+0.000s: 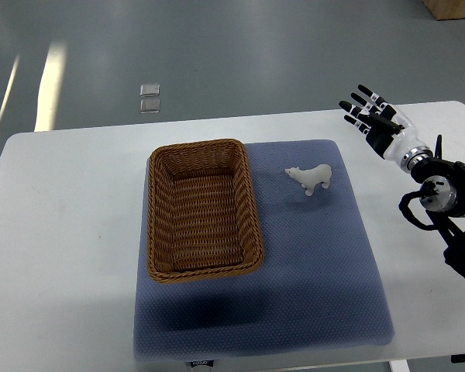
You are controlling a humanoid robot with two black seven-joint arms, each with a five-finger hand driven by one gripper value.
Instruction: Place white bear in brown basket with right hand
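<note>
While the white rectangular table (pixel 70 232) carries a blue-grey textured mat (pixel 318 263), the brown woven wicker basket (pixel 204 209) sits empty; right hand (pixel 374 124), fingers (pixel 355 105) spread and holding nothing, should descend over the small white bear figurine (pixel 311 179) standing just right of the basket

steep overhead view of table (pixel 62 232)

The bear (pixel 311 178) stands on the mat (pixel 310 263), right of the basket (pixel 204 209).
</note>
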